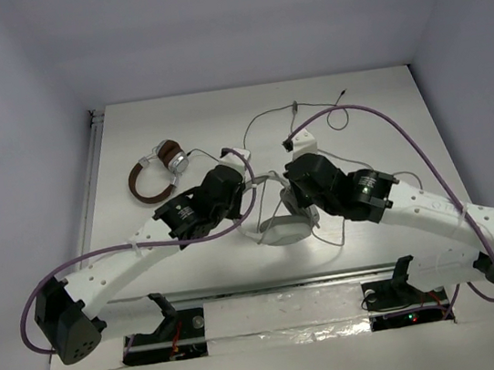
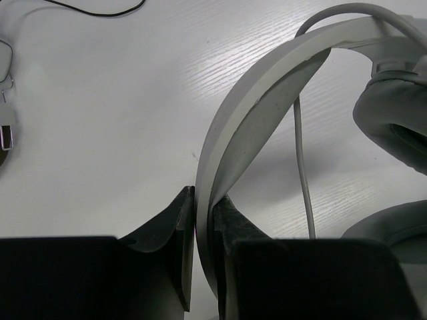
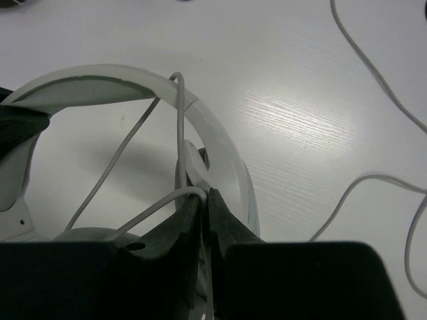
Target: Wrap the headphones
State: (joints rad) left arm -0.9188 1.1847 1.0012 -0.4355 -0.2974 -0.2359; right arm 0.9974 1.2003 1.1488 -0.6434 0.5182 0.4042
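Headphones (image 1: 286, 227), white/light-grey over-ear type with a broad padded headband, held up about mid-table over the white wood-grain tabletop (image 1: 174, 126), right between the two wrists. Mostly buried under the black arm housings from above, so only showing one pale oval ear cup, part of the other and the headband arc there. No seeing either set of fingertips from up top.

Left gripper (image 2: 205, 200) clamped shut on the edge of the pale grey headband (image 2: 267, 93), band arcing up and to the right out of the black fingers (image 2: 177, 227). Soft grey ear cushions (image 2: 393, 120) chopped off by the right edge of that wrist view, so only partly seen.

Right gripper (image 3: 205, 200) pinched nearly together on the thin grey cable (image 3: 180, 133), strand draped over the headband and threaded down into the slit between the fingers. Can't really make out how tight that pinch is, with the contact hidden inside the slit. More cable looping loose over the table further right, running out of frame.

Over at the far left, well apart: small brown-cupped headset with a brown band (image 1: 157, 170), lying flat. Thin wire with little plugs (image 1: 296, 109) at the far side, too fine to trace back to either set. Purple cables (image 1: 406, 139) draped along both arms. Also a tiny metal bit at the left edge of the left wrist view, too cropped to identify.
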